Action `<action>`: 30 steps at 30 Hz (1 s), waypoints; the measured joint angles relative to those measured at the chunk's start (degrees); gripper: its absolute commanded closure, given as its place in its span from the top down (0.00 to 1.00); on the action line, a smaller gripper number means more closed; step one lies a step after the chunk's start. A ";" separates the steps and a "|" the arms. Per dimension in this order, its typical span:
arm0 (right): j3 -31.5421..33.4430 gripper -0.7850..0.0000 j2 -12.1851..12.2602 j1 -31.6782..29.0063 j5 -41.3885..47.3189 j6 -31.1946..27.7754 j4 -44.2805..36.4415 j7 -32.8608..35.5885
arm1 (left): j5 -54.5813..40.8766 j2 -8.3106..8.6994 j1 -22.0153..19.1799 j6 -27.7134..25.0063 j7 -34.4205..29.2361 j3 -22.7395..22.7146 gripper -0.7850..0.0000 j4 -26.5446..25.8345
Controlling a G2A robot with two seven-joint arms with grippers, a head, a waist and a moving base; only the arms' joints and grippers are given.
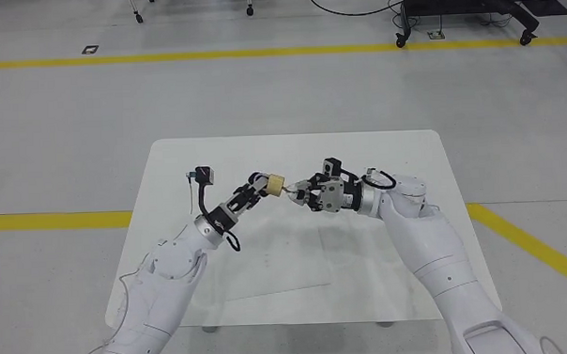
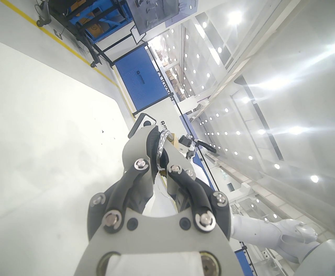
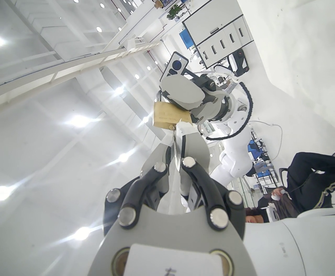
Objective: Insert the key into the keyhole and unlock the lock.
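From above, the two arms are meeting over the middle of the flat, matt white table (image 1: 361,259), both raised off its surface. The left gripper (image 1: 263,184) is holding a blocky brass padlock (image 1: 276,184) out toward the other arm, fingers pressing in on it. The right gripper (image 1: 301,192) is sitting just beside the lock's far face with its fingers drawn close together. Whatever it is pinching is too small to make out here, and the gap between lock and fingertips is hard to judge.

In the left wrist view, the left gripper (image 2: 161,138) is showing smooth grey finger shells on black ribbed linkages with shiny round bolt heads. They are closing on the curved, bright silver shackle (image 2: 160,147), which is lying between the dark pads. Just a sliver of the brass padlock (image 2: 174,141) is peeking past the fingertip; the rest is hidden behind the fingers. The white table (image 2: 52,117) is lying well away behind.

In the right wrist view, the right gripper (image 3: 174,138) is pinching a thin silver metal key (image 3: 173,134) edge-on between its grey fingers, so the key's head is covered. The blade is pointing at the underside of the brass padlock (image 3: 168,117), whose dull, faintly stamped face is turned this way. The tip is meeting the lock's bottom edge, though I cannot tell how far in it is sitting. The left gripper (image 3: 167,100) is clamping the lock's upper end, hiding most of the shackle.
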 measured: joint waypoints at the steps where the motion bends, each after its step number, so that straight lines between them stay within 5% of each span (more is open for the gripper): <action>1: -0.14 0.00 -0.02 0.12 0.42 0.56 0.34 0.15 | 0.85 0.00 0.09 -0.39 0.54 0.05 0.00 -0.09; 30: -5.58 0.00 -0.90 3.04 14.30 9.22 8.25 0.30 | 16.74 0.24 1.54 -7.23 12.16 -0.60 0.00 -1.35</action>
